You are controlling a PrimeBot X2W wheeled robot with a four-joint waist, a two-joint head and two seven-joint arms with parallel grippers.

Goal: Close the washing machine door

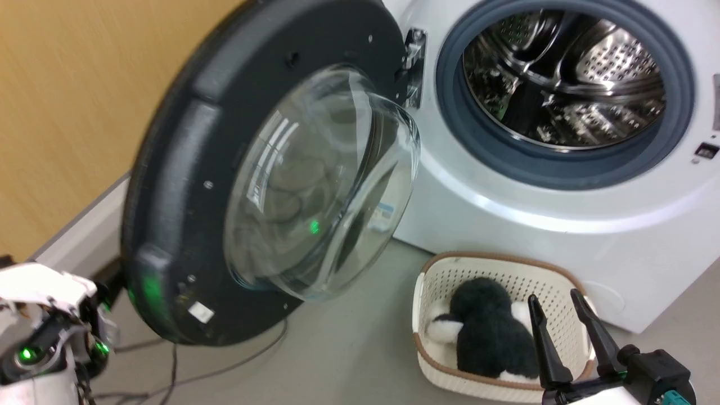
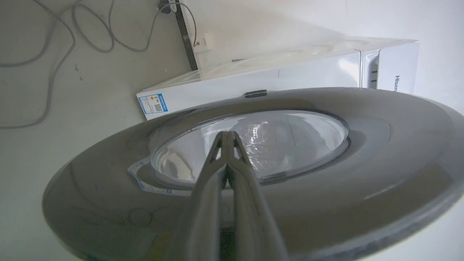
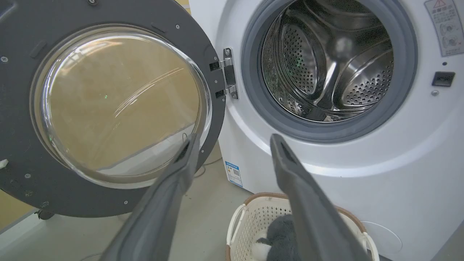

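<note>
The washing machine door [image 1: 185, 169] stands wide open, hinged on the left of the white washing machine [image 1: 506, 208]. Its glass bowl [image 1: 320, 185] bulges toward me, and the steel drum [image 1: 562, 79] is exposed. My left wrist [image 1: 45, 332] sits low behind the door's outer side. In the left wrist view my left gripper [image 2: 227, 136] is shut and empty, its tips over the door's glossy outer face [image 2: 362, 152]; I cannot tell whether they touch it. My right gripper [image 1: 554, 296] hangs open and empty above the basket, facing the door [image 3: 21, 127] and the drum [image 3: 326, 61] with its fingers wide apart [image 3: 233, 139].
A cream perforated basket [image 1: 439, 281] holding a black and white plush toy [image 1: 489, 332] stands on the floor against the machine's front. Cables [image 1: 225, 365] trail on the grey floor under the door. A wood-coloured wall [image 1: 67, 112] runs close behind the open door.
</note>
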